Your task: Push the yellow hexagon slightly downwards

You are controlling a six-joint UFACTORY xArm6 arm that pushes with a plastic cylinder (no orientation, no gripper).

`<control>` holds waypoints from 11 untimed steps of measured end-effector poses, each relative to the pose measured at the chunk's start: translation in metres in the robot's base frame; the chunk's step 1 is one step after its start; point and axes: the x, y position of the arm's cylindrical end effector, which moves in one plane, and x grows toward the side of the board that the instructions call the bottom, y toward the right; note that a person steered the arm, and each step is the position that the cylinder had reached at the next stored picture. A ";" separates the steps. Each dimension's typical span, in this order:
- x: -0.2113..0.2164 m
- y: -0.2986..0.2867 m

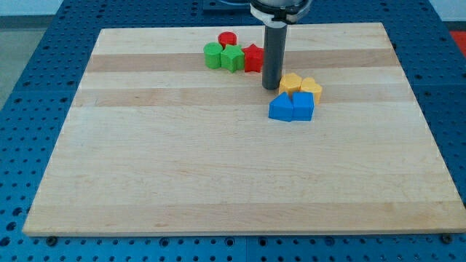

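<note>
— Lining up on the yellow hexagon (290,83), right of centre near the view's top, touching the blue blocks (291,107) below?

— Yes. My tip (271,88) just left of it, holding nothing; no pincer fitted. Next: round to its top edge, then a short downward nudge.

Yellow hexagon (290,82), blue blocks (291,107), red/green blocks (233,55) (pale wood board (218,167)).

My rod hangs straight down from the view's top, upright and dark grey. My tip (271,88) rests on the board just left of the yellow hexagon (290,83), close beside its upper-left edge.
</note>
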 end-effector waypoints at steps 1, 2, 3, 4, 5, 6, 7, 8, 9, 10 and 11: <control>-0.001 0.000; -0.008 0.000; -0.017 0.001; -0.018 0.008; -0.018 0.015; -0.018 0.021; -0.018 0.021; -0.017 0.021; -0.016 0.021; -0.015 0.021; -0.015 0.021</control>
